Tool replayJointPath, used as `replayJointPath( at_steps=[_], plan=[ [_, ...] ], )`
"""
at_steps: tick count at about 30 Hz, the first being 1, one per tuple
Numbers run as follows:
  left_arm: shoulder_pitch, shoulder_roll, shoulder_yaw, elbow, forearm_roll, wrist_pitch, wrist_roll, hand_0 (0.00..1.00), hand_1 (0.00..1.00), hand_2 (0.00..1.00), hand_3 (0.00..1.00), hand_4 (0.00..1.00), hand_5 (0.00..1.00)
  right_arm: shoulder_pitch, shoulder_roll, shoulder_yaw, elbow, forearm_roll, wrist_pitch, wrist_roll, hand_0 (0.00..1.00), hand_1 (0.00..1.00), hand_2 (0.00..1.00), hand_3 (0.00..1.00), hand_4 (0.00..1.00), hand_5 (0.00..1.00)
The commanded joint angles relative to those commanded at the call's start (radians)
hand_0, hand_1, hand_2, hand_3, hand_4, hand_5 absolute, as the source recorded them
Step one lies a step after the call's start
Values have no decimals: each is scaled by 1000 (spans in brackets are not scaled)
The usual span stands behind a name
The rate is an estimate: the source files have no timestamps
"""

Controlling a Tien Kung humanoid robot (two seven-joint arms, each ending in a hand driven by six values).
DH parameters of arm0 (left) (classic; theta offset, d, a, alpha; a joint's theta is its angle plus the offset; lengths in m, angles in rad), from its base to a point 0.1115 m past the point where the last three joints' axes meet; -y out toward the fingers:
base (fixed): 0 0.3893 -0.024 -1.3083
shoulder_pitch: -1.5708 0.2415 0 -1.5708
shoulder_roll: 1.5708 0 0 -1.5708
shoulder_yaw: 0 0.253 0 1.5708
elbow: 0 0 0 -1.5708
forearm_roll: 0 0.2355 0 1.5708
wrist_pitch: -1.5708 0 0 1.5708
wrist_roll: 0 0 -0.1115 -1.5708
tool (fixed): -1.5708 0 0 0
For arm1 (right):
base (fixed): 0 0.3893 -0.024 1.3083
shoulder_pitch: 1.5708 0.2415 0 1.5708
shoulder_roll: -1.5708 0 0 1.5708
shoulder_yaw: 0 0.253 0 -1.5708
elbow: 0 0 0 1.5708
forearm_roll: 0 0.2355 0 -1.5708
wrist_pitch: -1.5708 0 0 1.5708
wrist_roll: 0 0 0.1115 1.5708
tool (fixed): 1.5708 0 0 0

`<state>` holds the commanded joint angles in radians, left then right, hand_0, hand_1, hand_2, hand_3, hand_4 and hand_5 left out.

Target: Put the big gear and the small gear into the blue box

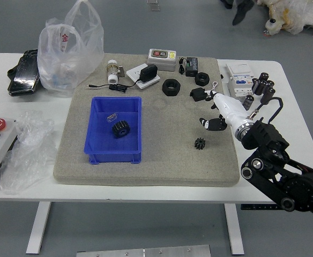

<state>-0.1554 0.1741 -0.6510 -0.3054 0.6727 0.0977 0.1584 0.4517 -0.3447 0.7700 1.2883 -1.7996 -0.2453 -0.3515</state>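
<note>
Gears sit apart in the head view: the big gear (pixel 121 129) lies in the blue box (pixel 113 155), near a small wire piece (pixel 111 116), while the small gear (pixel 200 143) lies on the grey mat (pixel 162 172), to the right of the box. The robot's right hand (pixel 231 113) is over the mat's right part, farther from the near edge than the small gear; its thumb and fingers stand well apart, with nothing between them. Two black rings (pixel 171 87) (pixel 202 79) lie toward the mat's far side. A person's dark shoe (pixel 243 12) shows beyond the table.
</note>
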Motion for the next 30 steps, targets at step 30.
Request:
replayJointPath(
  at_steps=[30],
  plan=[
    [-2, 4, -18, -1, 18, 0, 7, 653, 629, 602, 681, 669, 359, -104, -37, -15, 38, 62, -96, 90, 348, 605, 735, 791, 765, 153]
  ],
)
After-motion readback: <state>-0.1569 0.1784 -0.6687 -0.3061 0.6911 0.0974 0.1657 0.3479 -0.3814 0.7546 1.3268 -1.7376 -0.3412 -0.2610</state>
